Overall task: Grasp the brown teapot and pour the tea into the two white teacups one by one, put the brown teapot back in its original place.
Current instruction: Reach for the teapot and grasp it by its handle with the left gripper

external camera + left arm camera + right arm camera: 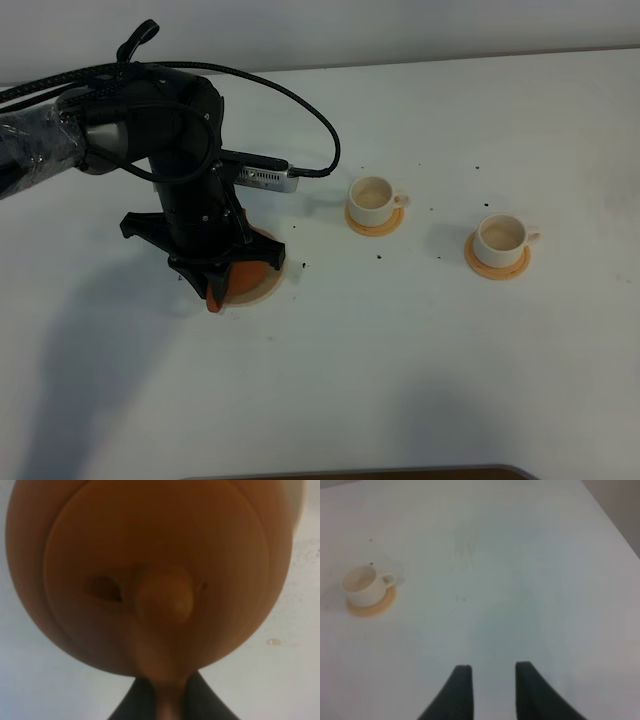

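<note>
The left gripper has its 2 dark fingers drawn narrow against the loop handle of the brown teapot, so I judge it to be holding the pot by that handle. The right gripper hangs over the table, jaws slightly apart and empty.

The teapot sits on the pale tan disc. The near teacup lies toward 2 o'clock from it and the far teacup toward 3 o'clock, each on an orange coaster.

The hold is on a thin handle, so I think the heavy round body could twist between the fingers on a lift. The lid looks loose and might slide off in a steep tilt. The cups are small, so a stream could easily miss.

The pot is squat, smooth, reddish-brown clay with a small lid knob and a dark vent hole beside it. It is far bigger than either cup.
</note>
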Controlling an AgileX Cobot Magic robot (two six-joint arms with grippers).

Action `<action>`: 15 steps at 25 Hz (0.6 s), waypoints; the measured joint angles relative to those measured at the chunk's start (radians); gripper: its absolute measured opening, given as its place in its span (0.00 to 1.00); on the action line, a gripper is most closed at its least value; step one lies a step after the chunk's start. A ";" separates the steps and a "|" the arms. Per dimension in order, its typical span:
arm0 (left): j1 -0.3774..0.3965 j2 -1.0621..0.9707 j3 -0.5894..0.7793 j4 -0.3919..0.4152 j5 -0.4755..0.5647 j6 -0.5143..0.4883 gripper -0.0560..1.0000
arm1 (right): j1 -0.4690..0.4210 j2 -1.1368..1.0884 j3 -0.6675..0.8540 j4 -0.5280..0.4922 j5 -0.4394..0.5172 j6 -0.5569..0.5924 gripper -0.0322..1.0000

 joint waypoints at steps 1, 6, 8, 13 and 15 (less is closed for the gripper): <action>0.000 0.000 0.000 0.000 0.000 0.005 0.19 | 0.000 0.000 0.000 0.000 0.000 0.000 0.26; 0.000 0.000 0.000 0.009 0.001 0.019 0.19 | 0.000 0.000 0.000 0.000 0.000 0.000 0.26; 0.000 -0.002 0.000 0.014 0.002 0.022 0.19 | 0.000 0.000 0.000 0.000 0.000 0.001 0.26; 0.000 -0.030 0.000 0.024 -0.001 0.042 0.19 | 0.000 0.000 0.000 0.000 0.000 0.001 0.26; 0.000 -0.034 0.000 0.029 -0.001 0.047 0.19 | 0.000 0.000 0.000 0.000 0.000 0.001 0.26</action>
